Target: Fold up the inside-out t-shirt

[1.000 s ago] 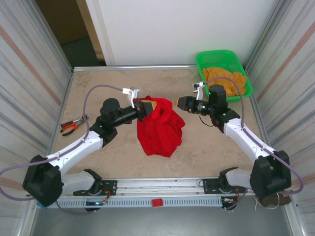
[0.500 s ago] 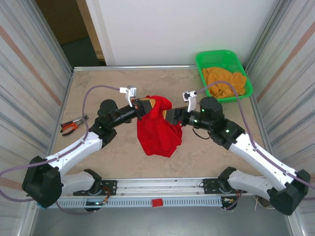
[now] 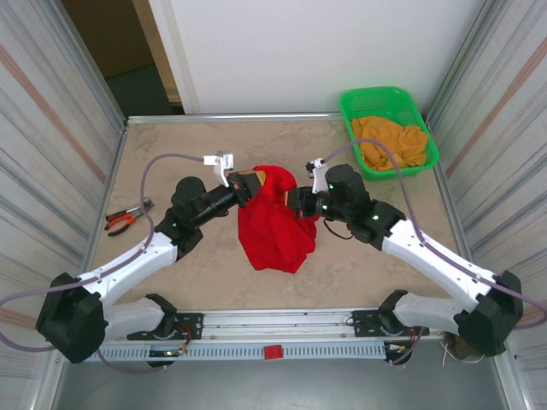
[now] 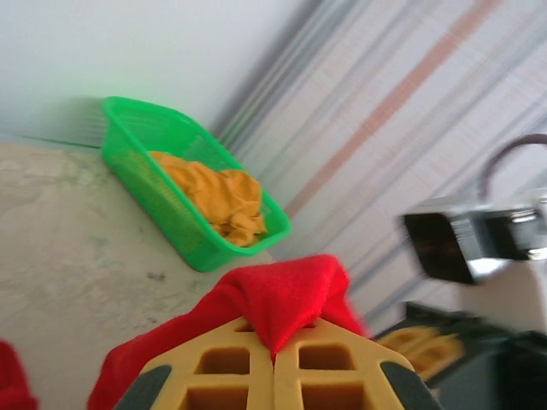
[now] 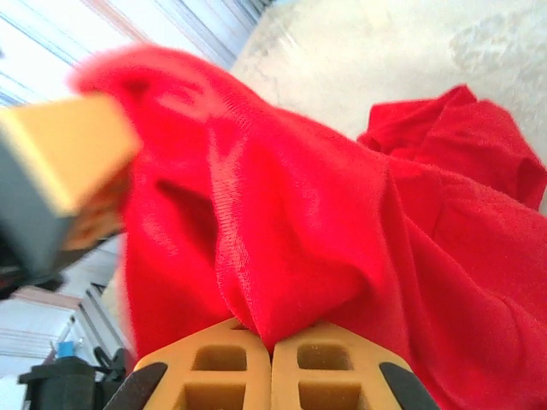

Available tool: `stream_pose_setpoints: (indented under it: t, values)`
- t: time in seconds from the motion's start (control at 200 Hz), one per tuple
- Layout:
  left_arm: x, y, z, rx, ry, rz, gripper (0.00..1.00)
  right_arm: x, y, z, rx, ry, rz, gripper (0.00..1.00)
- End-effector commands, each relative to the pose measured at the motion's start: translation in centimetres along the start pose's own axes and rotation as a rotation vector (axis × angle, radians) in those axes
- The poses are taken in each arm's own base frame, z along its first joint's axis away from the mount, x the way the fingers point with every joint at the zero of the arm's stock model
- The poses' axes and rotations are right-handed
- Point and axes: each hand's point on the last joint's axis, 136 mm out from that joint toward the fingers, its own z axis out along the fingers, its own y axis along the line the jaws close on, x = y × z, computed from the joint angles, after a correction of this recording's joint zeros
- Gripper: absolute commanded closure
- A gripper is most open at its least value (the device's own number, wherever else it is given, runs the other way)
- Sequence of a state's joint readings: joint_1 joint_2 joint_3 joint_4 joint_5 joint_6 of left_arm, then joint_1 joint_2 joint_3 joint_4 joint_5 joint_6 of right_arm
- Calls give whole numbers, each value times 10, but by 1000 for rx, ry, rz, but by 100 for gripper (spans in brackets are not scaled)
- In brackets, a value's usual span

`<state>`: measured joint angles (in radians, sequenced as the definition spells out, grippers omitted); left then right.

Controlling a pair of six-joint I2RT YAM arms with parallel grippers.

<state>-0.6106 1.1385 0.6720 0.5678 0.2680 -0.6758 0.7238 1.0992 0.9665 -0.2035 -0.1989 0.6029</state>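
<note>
The plain bright red soft fabric t-shirt (image 3: 275,229) is bunched in a crumpled heap near the middle of the mottled beige stone-look table (image 3: 171,145), its upper part lifted and stretched between the two arms while its lower folds lie on the surface. The left gripper (image 4: 273,352), with yellow honeycomb-patterned fingers, is clenched on a peak of the t-shirt's upper left edge, a fold of red cloth pinched in the seam between the closed pads. The right gripper (image 5: 271,348) is likewise clamped tight on a fold at the upper right, close to the left one. At the far right corner sits a bright green plastic mesh basket (image 3: 353,104) holding a rumpled orange-yellow cloth (image 3: 391,141). Orange-handled pliers (image 3: 124,219) lie at the table's left edge, well apart from the t-shirt.
</note>
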Motion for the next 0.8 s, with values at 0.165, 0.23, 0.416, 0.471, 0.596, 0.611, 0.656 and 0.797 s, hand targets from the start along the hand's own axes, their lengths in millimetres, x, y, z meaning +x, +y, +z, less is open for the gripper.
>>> stream_pose_setpoints:
  t: [0.165,0.23,0.416,0.471,0.596,0.611,0.656,0.797]
  values:
    - [-1,20,-12,-100,-41,10,58,-41,34,-71,-224,-142,-160,100]
    - [-5,13,-17,-91,-34,56,49,-42,29,-69,-235,-122,-155,100]
    - [-18,-14,-20,-47,30,214,39,-39,28,-58,-310,-29,-163,100]
    - [-19,-20,-18,-34,60,250,38,-38,27,-54,-318,-5,-164,100]
    - [-14,-27,-9,4,131,328,36,-37,30,-51,-340,22,-165,100]
    - [-12,-27,-8,7,142,337,36,-37,30,-51,-344,25,-166,100]
    - [-6,-28,-4,25,175,361,36,-37,31,-51,-345,28,-166,100]
    - [14,-34,5,85,252,396,35,-38,29,-50,-337,27,-163,100]
